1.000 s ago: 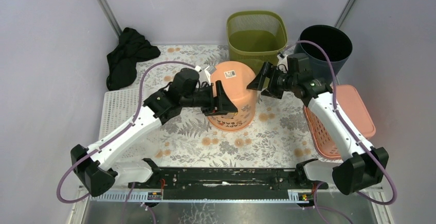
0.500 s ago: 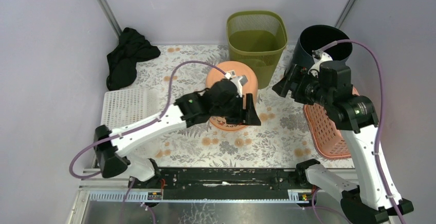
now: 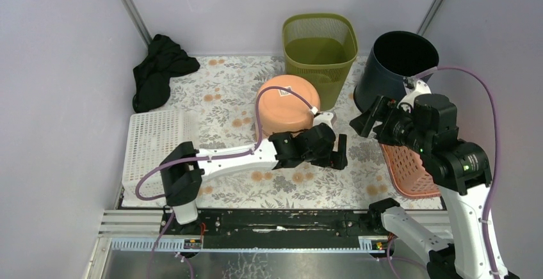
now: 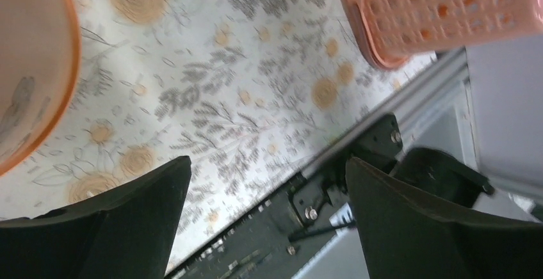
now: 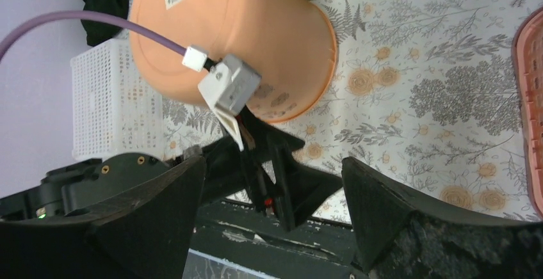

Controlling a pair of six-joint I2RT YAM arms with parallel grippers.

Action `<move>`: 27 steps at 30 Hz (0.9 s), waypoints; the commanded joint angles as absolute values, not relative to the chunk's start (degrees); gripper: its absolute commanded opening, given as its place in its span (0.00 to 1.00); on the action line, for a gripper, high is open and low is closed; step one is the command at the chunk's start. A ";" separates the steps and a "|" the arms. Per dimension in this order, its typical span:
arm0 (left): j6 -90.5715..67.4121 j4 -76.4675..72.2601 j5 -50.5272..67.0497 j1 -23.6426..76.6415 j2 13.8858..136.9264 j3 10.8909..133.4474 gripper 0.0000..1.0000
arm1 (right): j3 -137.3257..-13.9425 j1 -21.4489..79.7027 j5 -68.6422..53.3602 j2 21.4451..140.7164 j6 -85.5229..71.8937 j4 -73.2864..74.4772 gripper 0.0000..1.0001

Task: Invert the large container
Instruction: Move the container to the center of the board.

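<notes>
Container point(image 3: 286, 103) sits rim-down mid-table (label point(image 3: 285, 91) facing up), so the flip looks done. My left gripper point(image 3: 338, 153) just beside it is spread wide, empty; right gripper point(image 3: 364, 118) likewise. Next I'd park both arms clear.

A table point(image 3: 282, 189) covered in a grey-and-orange floral print, seen from above. Near its centre an orange container point(image 3: 285, 103) stands mouth down, its labelled base facing up. Just beside it at 12 o'clock is a green mesh bin point(image 3: 319, 52), open end up. At 2 o'clock stands a dark round bin point(image 3: 400, 58). A pink lattice basket point(image 3: 406, 167) lies at 3 o'clock, a white perforated basket point(image 3: 153, 138) at 9 o'clock, and a crumpled black cloth point(image 3: 157, 74) at 10 o'clock.
</notes>
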State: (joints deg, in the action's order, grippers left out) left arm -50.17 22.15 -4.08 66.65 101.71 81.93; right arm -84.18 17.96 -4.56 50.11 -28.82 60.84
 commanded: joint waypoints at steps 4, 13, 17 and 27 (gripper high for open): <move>-37.34 2.88 -24.19 66.65 98.31 72.14 1.00 | -81.45 18.23 -7.94 47.99 -29.72 60.27 0.85; -32.74 -0.69 -31.07 64.06 98.50 67.85 1.00 | -79.21 18.27 -9.07 47.35 -30.21 59.55 0.85; -35.06 -2.39 -24.28 57.94 95.75 63.33 1.00 | -77.70 18.28 -9.47 46.96 -30.43 58.93 0.85; -32.22 -0.17 -11.87 46.90 91.33 61.15 0.99 | -75.16 18.28 -11.27 46.87 -30.89 57.26 0.85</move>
